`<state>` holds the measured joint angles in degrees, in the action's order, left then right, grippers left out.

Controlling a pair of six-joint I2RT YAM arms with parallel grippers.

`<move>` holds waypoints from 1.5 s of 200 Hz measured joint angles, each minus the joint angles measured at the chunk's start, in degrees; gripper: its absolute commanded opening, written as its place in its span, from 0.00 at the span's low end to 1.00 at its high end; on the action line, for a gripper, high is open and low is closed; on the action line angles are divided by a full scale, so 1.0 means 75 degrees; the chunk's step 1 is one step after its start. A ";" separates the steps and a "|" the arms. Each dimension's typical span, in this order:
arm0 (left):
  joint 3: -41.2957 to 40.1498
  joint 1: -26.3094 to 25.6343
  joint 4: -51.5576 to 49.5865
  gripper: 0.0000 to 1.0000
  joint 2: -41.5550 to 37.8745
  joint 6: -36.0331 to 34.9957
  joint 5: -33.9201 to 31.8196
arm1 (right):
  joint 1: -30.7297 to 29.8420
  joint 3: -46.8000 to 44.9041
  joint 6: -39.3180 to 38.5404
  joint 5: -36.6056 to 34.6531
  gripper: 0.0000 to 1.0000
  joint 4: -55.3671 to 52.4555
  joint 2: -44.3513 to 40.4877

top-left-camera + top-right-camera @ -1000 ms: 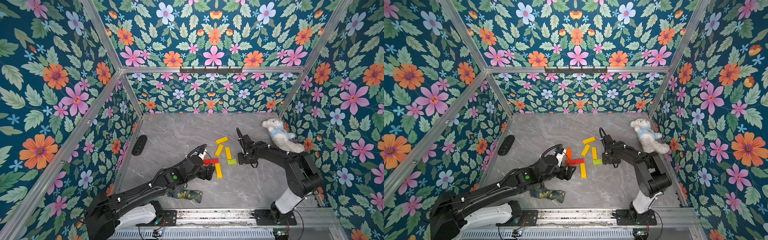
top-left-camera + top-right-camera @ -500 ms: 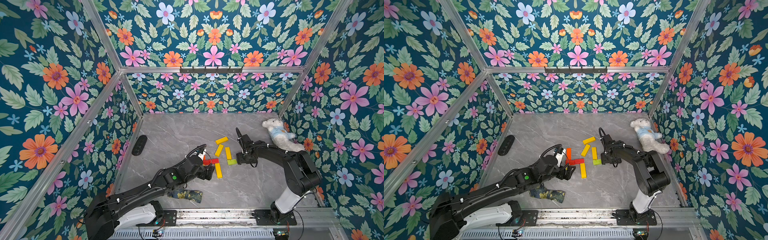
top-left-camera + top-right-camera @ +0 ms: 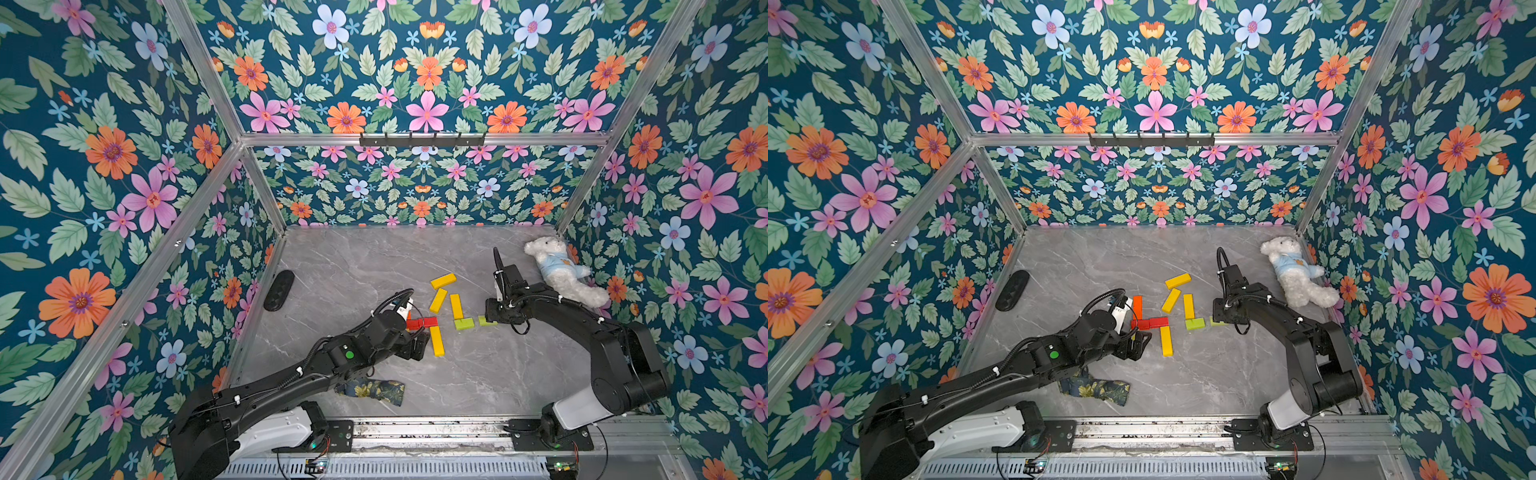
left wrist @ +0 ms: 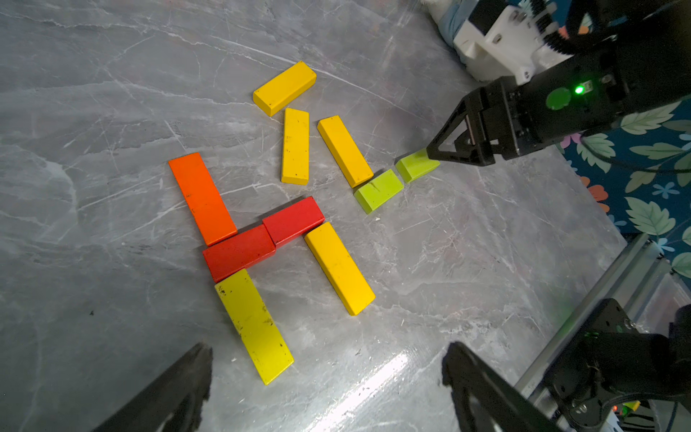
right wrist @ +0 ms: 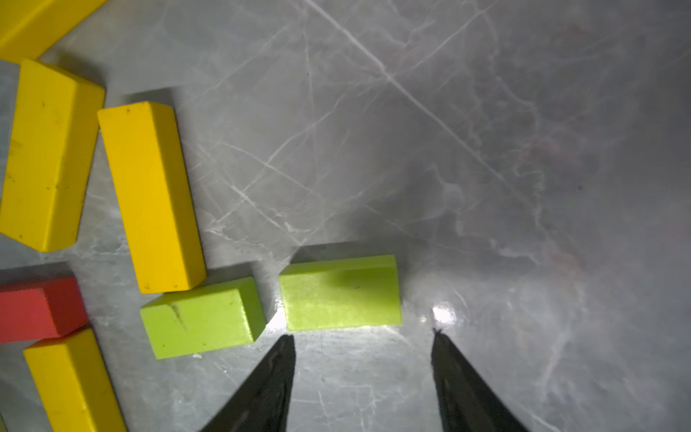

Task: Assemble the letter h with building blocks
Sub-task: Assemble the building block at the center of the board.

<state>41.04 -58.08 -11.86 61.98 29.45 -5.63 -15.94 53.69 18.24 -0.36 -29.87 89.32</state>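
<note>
The building blocks lie on the grey marble floor (image 3: 357,266). An orange bar (image 4: 202,198), two red bars (image 4: 239,252) (image 4: 293,220), a lemon-yellow bar (image 4: 254,325) and an amber bar (image 4: 338,267) touch in an h-like shape. Three yellow bars (image 4: 295,146) lie loose beyond it, with two lime green blocks (image 4: 377,190) (image 5: 338,293) beside them. My right gripper (image 5: 362,336) is open, tips a little above the floor just short of the outer lime block, holding nothing. My left gripper (image 4: 325,348) hangs wide open and empty near the lemon-yellow bar's end.
A white teddy bear (image 3: 561,270) lies against the right wall behind the right arm. A black oval object (image 3: 279,290) sits by the left wall. A dark floral cloth (image 3: 372,390) lies under the left arm near the front rail (image 3: 436,432).
My right gripper has drawn back slightly to the right, uncovering the lime block at its tips. The left arm and the other blocks have not moved.
</note>
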 measured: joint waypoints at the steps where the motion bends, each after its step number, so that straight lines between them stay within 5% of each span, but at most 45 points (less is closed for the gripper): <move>1: 0.0003 0.0000 0.0000 0.99 0.0000 0.0000 0.0000 | 0.0006 0.0000 0.0000 0.0006 0.58 0.0006 0.0020; 300: -0.0050 0.0000 -0.0052 0.99 -0.0242 -0.0003 -0.0076 | -0.0023 0.0291 -0.0289 0.1011 0.54 0.0163 0.0927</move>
<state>40.66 -58.08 -12.25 60.16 29.43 -6.20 -16.12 55.88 16.08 7.22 -28.64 96.27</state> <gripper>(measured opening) 0.994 0.537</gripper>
